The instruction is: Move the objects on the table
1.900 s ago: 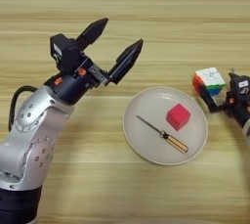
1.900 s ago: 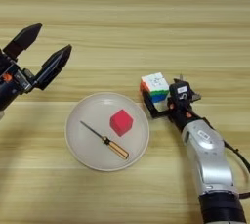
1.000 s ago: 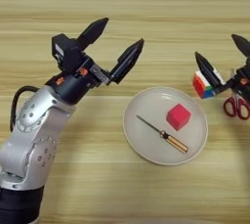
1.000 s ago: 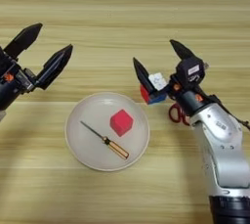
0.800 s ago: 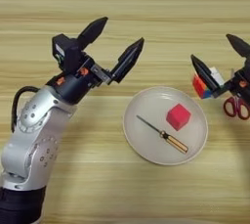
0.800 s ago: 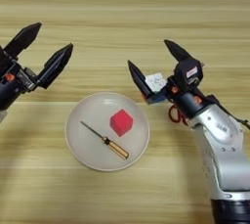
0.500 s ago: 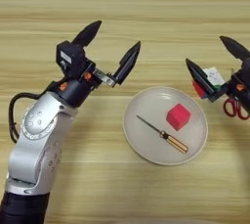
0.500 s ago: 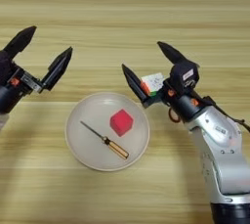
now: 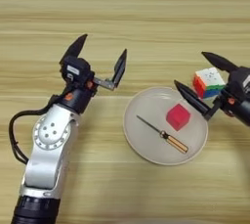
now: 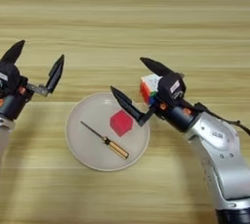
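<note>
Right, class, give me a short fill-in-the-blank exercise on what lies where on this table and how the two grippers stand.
1. The red cube lies on the cream ____.
2. Beside it on the plate lies a thin ____ with an orange-and-black handle.
3. The puzzle cube sits on the ____, off the plate.
4. The left gripper and right gripper both have their jaws ____.

Missing words: plate; screwdriver; table; open
</note>
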Available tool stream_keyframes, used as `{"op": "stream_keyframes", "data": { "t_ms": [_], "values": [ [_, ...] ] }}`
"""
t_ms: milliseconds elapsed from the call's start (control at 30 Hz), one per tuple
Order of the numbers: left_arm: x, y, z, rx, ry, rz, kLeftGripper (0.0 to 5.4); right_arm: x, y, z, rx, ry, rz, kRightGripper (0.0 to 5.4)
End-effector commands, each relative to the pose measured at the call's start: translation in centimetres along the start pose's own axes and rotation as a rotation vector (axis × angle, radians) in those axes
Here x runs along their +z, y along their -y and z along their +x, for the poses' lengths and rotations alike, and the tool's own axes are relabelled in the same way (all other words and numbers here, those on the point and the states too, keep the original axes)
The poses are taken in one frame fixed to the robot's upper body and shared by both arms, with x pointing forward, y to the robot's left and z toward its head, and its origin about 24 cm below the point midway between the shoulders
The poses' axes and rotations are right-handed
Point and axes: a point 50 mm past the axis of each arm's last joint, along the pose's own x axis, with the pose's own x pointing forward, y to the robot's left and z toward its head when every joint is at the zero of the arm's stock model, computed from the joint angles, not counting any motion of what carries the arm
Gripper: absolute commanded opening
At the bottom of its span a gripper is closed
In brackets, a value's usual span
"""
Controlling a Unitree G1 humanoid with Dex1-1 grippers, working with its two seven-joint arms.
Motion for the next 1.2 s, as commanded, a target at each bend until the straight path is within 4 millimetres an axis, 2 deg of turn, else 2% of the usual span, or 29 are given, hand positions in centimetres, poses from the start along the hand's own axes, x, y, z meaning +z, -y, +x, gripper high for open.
{"op": "stream_keyframes", "data": {
  "t_ms": [33,300,467,767,1067,1200],
  "values": [
    [-1.0,-0.3,-0.3,0.076,-0.023,0.013,5.4,-0.6,-0.3,-0.2,0.084,-0.058,0.016,5.35],
    [-2.2,-0.6,-0.6,0.171,-0.032,-0.003,5.4,-1.8,-1.1,-0.2,0.193,-0.146,0.043,5.35],
    [-2.7,-0.7,-0.7,0.198,-0.036,-0.004,5.4,-2.8,-1.2,-0.1,0.168,-0.189,0.08,5.35],
    [-3.1,-1.0,-0.9,0.236,-0.029,-0.004,5.4,-6.0,-2.3,-0.2,0.124,-0.353,0.131,5.35],
    [-3.1,-0.9,-0.9,0.233,-0.021,0.005,5.4,-7.2,-2.6,-0.5,0.107,-0.447,0.138,5.35],
    [-3.1,-0.8,-0.9,0.231,-0.019,0.005,5.4,-7.4,-2.6,-0.5,0.097,-0.464,0.141,4.9]
  ]
}}
